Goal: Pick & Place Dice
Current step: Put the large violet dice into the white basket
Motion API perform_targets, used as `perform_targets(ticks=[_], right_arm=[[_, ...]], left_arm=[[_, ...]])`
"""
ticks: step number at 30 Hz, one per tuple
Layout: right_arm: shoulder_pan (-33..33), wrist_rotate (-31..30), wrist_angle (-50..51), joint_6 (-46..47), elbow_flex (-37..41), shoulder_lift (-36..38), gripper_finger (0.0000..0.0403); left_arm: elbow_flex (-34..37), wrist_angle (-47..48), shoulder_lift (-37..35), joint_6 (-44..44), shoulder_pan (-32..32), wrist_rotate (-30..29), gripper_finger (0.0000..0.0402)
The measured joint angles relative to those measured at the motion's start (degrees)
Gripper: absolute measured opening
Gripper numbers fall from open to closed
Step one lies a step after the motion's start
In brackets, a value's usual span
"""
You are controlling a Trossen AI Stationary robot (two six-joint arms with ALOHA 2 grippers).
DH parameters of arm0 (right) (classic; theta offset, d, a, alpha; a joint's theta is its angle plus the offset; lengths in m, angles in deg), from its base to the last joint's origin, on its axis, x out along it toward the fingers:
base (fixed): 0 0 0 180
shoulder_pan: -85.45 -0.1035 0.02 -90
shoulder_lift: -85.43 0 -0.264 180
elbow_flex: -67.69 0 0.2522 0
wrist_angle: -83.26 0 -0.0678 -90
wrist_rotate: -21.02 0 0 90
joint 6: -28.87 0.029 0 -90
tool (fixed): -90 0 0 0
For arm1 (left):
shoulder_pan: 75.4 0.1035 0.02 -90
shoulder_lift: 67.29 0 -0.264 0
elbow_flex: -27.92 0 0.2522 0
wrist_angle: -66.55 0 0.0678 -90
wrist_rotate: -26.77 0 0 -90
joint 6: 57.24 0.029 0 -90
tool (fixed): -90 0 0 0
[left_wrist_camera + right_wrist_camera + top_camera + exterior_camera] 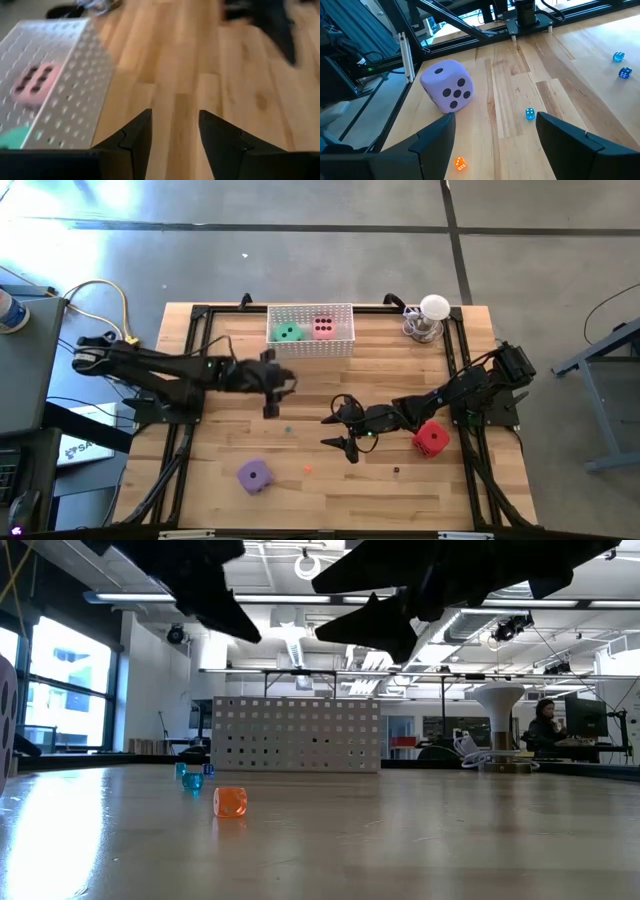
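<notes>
A white perforated basket (310,330) stands at the table's far edge with the green die (289,332) and the pink die (323,327) resting in it. The purple die (253,475) sits on the table near the front left, also seen as the purple die (447,91) ahead of my right gripper (495,117). The red die (431,438) lies beside the right arm. My left gripper (283,385) hovers open just in front of the basket (55,75), nothing between its fingers. My right gripper (330,432) hangs open mid-table, pointing toward the purple die.
Tiny dice lie scattered: an orange one (230,802), blue ones (530,114) and a dark one (396,471). A white-domed object on a stand (433,315) sits at the far right corner. Black frame rails (190,370) line the table's sides. A person (548,725) sits in the room behind.
</notes>
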Motion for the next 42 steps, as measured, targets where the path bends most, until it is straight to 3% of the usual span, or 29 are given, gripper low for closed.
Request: perform_targets(ticks=[5, 11, 26, 37, 42], right_arm=[[0.00, 0.00, 0.06, 0.39, -0.01, 0.00, 0.0268], [0.00, 0.00, 0.36, 0.58, -0.02, 0.00, 0.0268], [0.05, -0.04, 2.67, 0.39, -0.02, 0.00, 0.0268], [0.00, -0.22, 2.10, 0.62, -0.02, 0.00, 0.0268], [0.00, -0.22, 2.16, 0.61, -0.02, 0.00, 0.0268]], left_arm=[[0.00, 0.78, 0.55, 7.33, -6.77, -8.20, 0.0155], [0.02, 1.35, 2.09, 13.23, -12.13, -13.35, 0.0160], [0.04, -10.36, 9.17, 20.45, -16.84, -15.35, 0.0329], [-0.08, -12.45, 8.55, 18.75, -24.14, -14.88, 0.0337], [-0.07, -12.43, 8.46, 23.82, -28.22, -16.71, 0.0338]])
